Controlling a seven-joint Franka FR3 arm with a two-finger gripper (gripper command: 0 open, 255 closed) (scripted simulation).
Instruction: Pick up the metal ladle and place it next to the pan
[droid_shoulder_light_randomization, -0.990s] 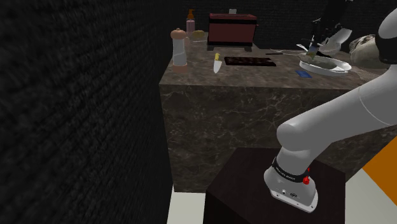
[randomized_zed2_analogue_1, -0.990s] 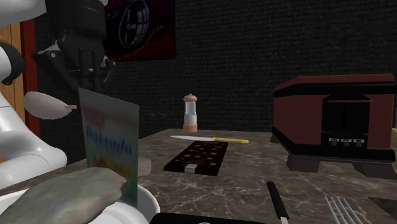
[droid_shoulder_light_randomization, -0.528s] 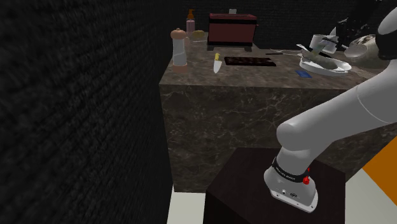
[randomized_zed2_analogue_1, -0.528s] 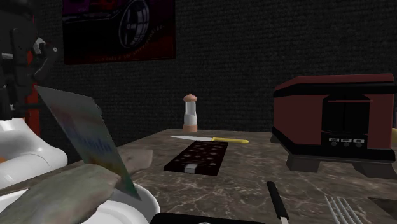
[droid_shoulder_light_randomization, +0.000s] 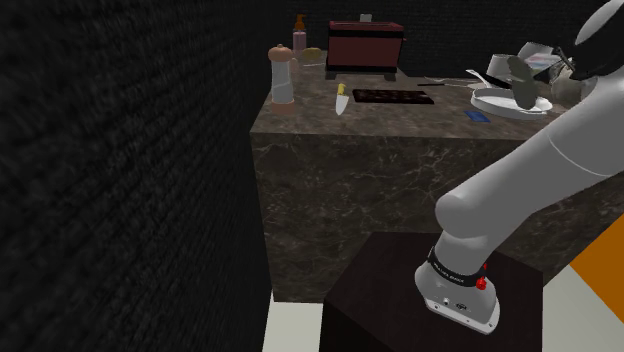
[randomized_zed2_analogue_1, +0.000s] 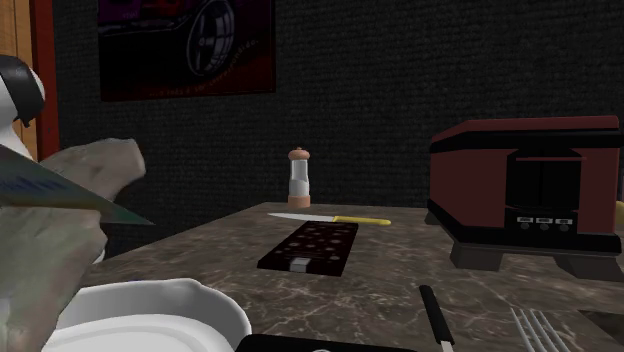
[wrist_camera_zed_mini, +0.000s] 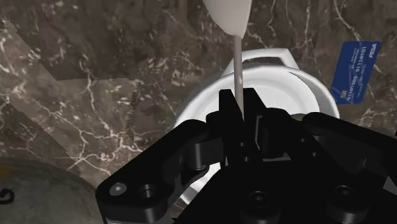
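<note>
Tipped up since a second ago, the grey-green lump no longer lies flat on the white plate beneath our pincer. We clamp the ladle by its thin handle, which could swivel loose.

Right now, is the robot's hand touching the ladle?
Touching. In the wrist view the hand is shut on the ladle, squeezing its thin handle from both sides with no gap.

White arm of smooth rounded segments, a dark band and red button near its base; all-black end effector with round screw holes.
</note>
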